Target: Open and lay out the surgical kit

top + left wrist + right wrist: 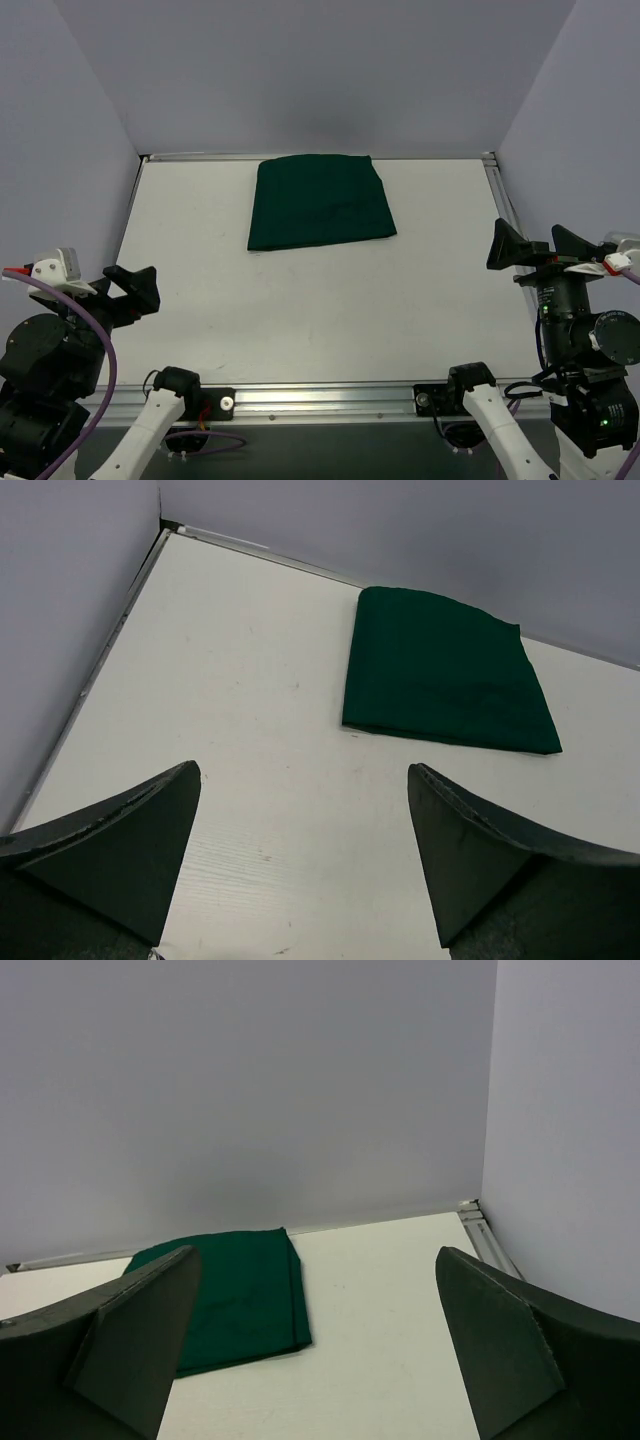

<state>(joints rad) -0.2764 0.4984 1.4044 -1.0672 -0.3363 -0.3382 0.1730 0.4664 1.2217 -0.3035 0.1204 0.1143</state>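
Sitting at the very start, left gripper and right gripper wide open, empty, well short of the folded green cloth at far centre; next, pinching a loose edge.

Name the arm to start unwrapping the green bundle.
Left, narrowly. Both tools are open and similarly far, but the left tool looks onto the whole green bundle; the right tool aims at the back wall, bundle partly hidden.
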